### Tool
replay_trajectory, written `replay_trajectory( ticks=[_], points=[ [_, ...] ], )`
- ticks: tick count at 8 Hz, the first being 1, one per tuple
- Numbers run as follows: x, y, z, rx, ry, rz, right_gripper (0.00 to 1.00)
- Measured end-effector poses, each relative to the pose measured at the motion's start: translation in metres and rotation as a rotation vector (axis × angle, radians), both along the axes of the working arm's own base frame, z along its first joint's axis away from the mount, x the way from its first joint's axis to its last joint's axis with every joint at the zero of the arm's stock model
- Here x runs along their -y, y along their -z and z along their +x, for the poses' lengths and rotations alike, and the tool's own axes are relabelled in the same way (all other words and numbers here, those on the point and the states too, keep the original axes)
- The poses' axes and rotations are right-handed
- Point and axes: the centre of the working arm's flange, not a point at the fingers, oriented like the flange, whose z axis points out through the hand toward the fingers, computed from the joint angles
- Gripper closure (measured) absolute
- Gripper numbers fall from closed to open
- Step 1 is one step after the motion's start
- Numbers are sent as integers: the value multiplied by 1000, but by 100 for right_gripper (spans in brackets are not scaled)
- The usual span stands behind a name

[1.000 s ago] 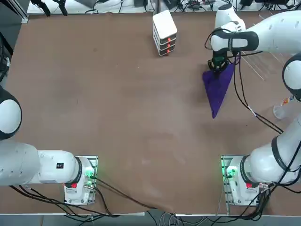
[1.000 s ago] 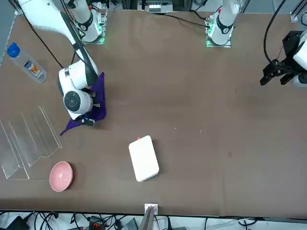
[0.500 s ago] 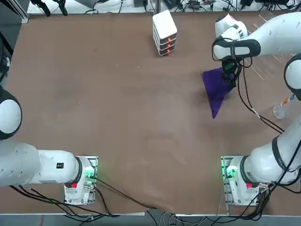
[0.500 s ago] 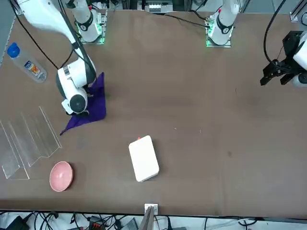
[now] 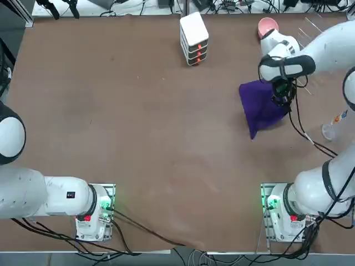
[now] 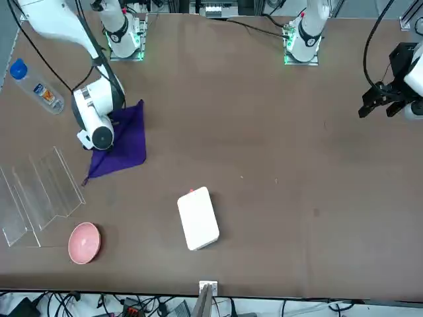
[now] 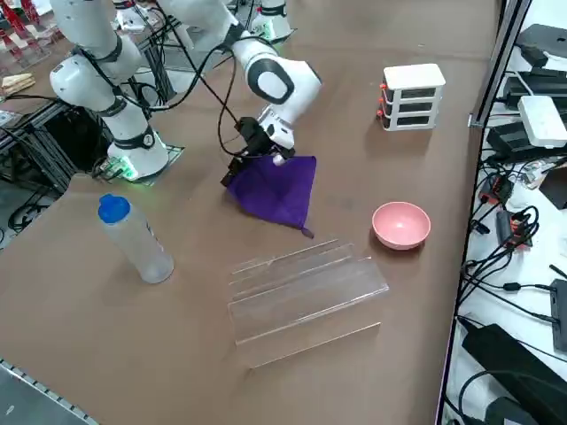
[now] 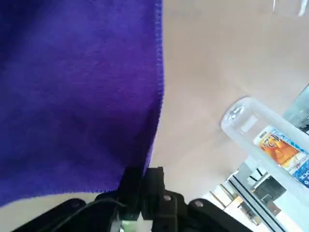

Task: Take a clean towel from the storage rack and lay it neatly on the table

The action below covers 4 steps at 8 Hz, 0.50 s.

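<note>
We find the towel [image 5: 260, 106] spread mostly flat on the table [image 5: 138, 122], at about 2 o'clock in the top view; one pointed corner reaches toward 6 o'clock. In the right side view the towel [image 7: 275, 188] lies between the right arm's base and the storage rack [image 7: 306, 292], apart from the rack. The front view shows the towel [image 6: 122, 142] with a corner trailing toward the rack [image 6: 36, 191].

The right gripper [image 8: 142, 179] is low at the towel's corner nearest the robot's right; the wrist view shows its two fingers [image 8: 155, 180] pressed close together on the hemmed edge of the towel [image 8: 72, 87], pinching that corner. In the top view the gripper [image 5: 281, 100] sits at the cloth's 3 o'clock edge.

Outward from there: a pink bowl [image 7: 400, 224] stands near the rack's far end, apart from the cloth. A white stacked box [image 5: 194, 37] with orange marks sits at 12 o'clock on the table, well apart from the towel. A clear plastic bottle [image 7: 135, 239] with a blue cap stands upright at the table's right edge; the wrist view catches it too [image 8: 265, 140].
</note>
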Motion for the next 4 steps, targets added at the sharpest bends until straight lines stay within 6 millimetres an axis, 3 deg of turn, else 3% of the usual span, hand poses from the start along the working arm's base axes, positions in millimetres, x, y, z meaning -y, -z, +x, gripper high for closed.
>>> replay_trajectory(
  ticks=[2,4],
  points=[
    [2,1,-11,-6,-12,-2,96],
    [1,4,-10,6,-32,14,63]
  ],
)
